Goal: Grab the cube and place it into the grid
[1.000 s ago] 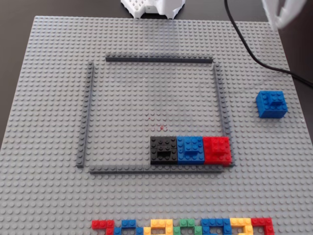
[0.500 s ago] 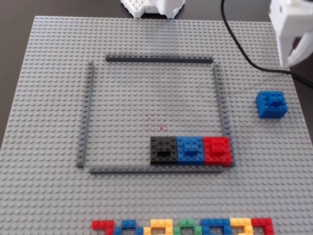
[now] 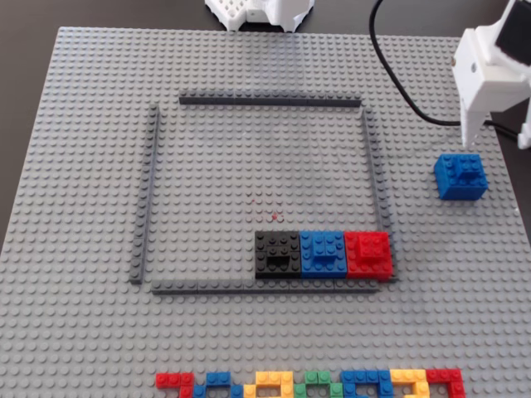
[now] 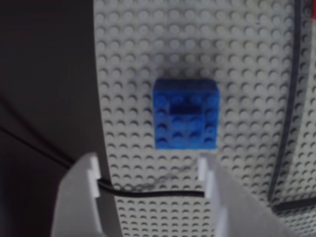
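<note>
A blue cube [image 3: 459,176] sits on the grey studded baseplate [image 3: 83,166], to the right of and outside the grid, a square frame of dark grey strips [image 3: 270,100]. Inside the frame's front right corner stand a black cube [image 3: 277,253], a blue cube [image 3: 323,252] and a red cube [image 3: 367,252] in a row. My white gripper [image 3: 495,143] hangs open just behind and above the outside blue cube. In the wrist view the open gripper [image 4: 148,165] is empty, with that cube [image 4: 186,114] ahead of the fingertips [image 4: 91,168], nearer the right one.
A black cable [image 3: 398,75] runs over the baseplate's back right and crosses between the jaws in the wrist view [image 4: 148,193]. A row of coloured bricks [image 3: 311,383] lies along the front edge. The white arm base [image 3: 257,12] stands at the back. The baseplate's right edge is close to the cube.
</note>
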You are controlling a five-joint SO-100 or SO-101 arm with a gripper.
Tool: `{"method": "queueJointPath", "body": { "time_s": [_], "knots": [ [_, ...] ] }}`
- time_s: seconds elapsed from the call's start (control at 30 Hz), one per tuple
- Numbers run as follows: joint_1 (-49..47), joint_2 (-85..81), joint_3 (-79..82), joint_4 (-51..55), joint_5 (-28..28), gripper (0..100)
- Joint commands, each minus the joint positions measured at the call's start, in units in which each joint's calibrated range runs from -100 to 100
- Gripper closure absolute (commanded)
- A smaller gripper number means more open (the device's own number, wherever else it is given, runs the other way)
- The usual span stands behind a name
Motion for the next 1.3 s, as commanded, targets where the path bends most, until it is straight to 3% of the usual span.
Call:
{"method": "queueJointPath", "body": {
  "time_s": [0.0, 1.27],
  "knots": [
    [0.9, -0.6, -4.7, 0.3, 0.3, 72],
    [1.4, 6.5, -8.3, -0.4, 0.2, 75]
  ]
}}
